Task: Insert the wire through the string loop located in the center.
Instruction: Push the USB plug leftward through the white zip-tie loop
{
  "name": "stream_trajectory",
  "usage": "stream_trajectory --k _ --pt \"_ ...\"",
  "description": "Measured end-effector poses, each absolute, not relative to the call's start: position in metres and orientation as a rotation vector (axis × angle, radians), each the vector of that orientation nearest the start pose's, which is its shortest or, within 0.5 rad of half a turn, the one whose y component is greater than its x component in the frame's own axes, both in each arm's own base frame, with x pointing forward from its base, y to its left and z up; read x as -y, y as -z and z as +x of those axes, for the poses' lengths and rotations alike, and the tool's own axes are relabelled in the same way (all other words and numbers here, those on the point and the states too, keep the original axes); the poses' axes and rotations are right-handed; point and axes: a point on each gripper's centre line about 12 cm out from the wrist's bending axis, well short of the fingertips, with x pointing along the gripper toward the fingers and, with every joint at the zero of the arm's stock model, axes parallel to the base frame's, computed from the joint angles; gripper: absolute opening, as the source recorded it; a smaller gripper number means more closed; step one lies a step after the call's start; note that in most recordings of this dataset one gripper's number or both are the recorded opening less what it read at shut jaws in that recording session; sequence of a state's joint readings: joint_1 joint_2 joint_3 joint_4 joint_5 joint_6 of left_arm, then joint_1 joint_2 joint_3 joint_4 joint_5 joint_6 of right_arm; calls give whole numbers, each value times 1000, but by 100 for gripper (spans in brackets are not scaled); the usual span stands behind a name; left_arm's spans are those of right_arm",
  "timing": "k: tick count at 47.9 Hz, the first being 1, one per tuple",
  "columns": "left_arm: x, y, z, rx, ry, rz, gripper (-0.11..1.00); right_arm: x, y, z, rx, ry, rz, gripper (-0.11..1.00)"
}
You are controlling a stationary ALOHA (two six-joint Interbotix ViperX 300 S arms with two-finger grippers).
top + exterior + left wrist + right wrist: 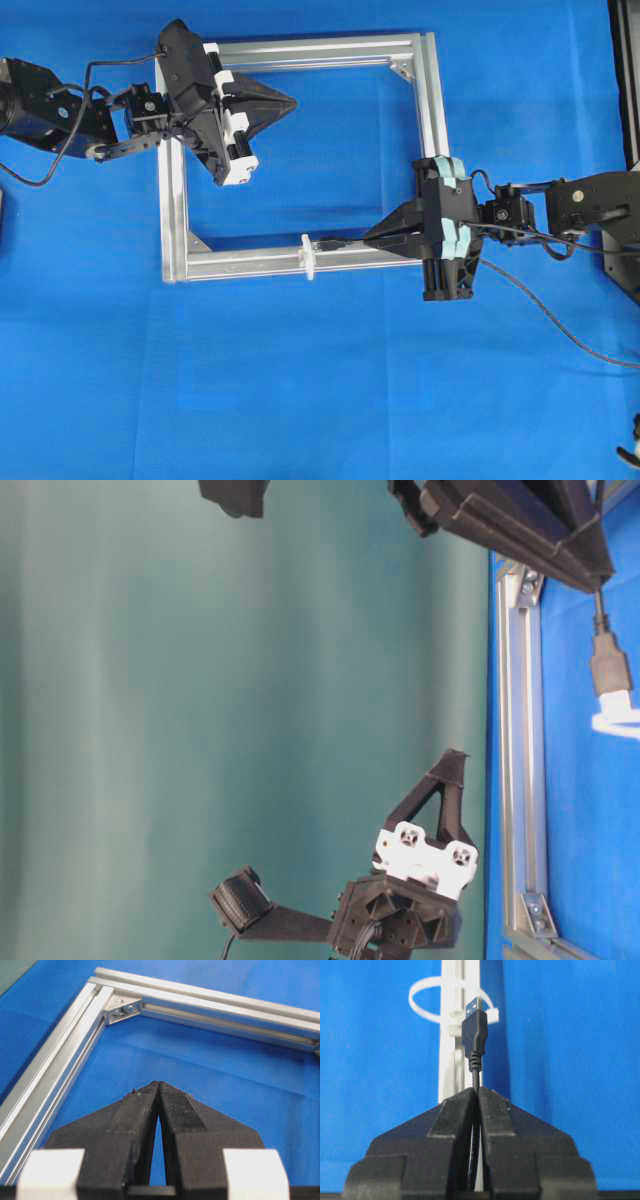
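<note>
Right gripper (476, 1091), lower centre of the wrist view: pinching the wire (475, 1076) just behind the plug (474, 1035), metallic tip aimed up-frame at the string loop (451, 1006). Tip just short of the white ring, seemingly toward its right side and not yet through. Could miss or clip the loop's rim and bend the thin band aside, given a floppy stub ahead of the pads. Could also catch on the frame bar (449, 1067) beneath. Left gripper (158, 1085): pressed together, empty, hovering inside the frame (425, 95) in the overhead's upper left. Hard to judge: plug height against the loop opening. Loop cut off at the right edge of the table-level view; wire's far end out of frame.
</note>
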State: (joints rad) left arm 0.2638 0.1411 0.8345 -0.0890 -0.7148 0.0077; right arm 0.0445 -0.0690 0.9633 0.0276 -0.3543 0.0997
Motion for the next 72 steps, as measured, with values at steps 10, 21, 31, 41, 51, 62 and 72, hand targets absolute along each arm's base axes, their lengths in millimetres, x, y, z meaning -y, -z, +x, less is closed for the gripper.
stream_trajectory --k 10,21,31,41,51,62,72 --pt "-106 -136 368 -256 -326 -86 0 -16 -132 340 -545 -4 107 -2" --pt "-106 -137 368 -254 -326 -86 0 -17 -126 359 -551 -5 106 -2" --pt "-107 -136 368 -255 -328 -85 0 -18 -127 373 -540 -6 106 -2" --pt "-106 -136 368 -255 -326 -84 0 -19 -126 379 -536 -8 106 -2" --pt "-106 -136 368 -255 -326 -84 0 -21 -127 381 -524 -14 105 -2" --pt "-106 -137 368 -253 -326 -86 0 -21 -128 381 -517 -15 105 -2" --pt "-106 -136 368 -254 -326 -86 0 -21 -128 381 -514 -16 104 -2"
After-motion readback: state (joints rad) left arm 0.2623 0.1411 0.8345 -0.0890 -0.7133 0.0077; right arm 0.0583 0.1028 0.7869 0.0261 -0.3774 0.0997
